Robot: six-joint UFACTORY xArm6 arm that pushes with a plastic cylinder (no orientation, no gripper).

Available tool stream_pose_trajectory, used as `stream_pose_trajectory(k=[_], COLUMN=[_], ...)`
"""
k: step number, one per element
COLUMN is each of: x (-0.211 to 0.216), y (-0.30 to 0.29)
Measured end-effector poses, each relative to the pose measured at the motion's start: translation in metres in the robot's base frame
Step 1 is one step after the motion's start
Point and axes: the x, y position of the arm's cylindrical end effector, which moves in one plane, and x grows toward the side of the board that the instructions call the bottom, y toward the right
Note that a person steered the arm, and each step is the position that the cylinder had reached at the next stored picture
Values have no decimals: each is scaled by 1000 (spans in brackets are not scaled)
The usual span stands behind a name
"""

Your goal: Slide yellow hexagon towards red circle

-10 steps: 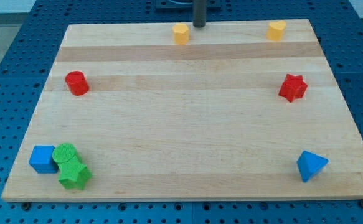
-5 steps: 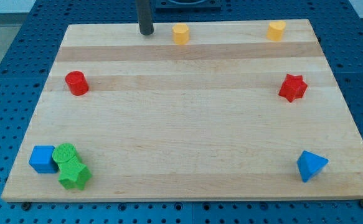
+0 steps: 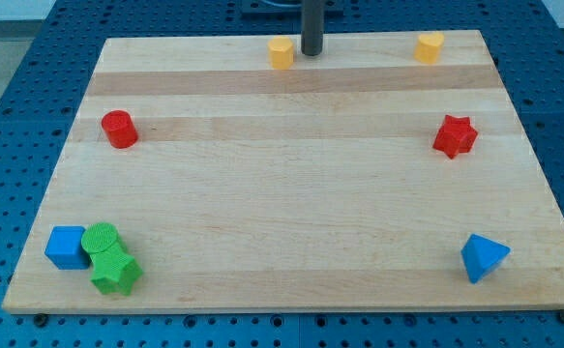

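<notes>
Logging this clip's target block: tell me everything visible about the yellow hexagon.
The yellow hexagon is a small, solid-looking, matte yellow block with a faceted outline, resting flat on the pale wooden board near its top edge, left of centre. My tip stands just to its right, close, though contact cannot be judged. No other block touches it; the red circle lies well off to the lower left.

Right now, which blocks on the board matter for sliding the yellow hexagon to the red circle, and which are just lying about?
In the job:
yellow hexagon, near the view's top
red circle, at the view's left
my tip, just right of the hexagon

Lying about:
yellow block, top right
red star
blue triangle
blue cube
green circle
green star
</notes>
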Motion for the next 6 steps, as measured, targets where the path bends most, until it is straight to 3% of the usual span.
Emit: stream_pose_trajectory(k=[2, 6], x=[1, 50], y=[-57, -175])
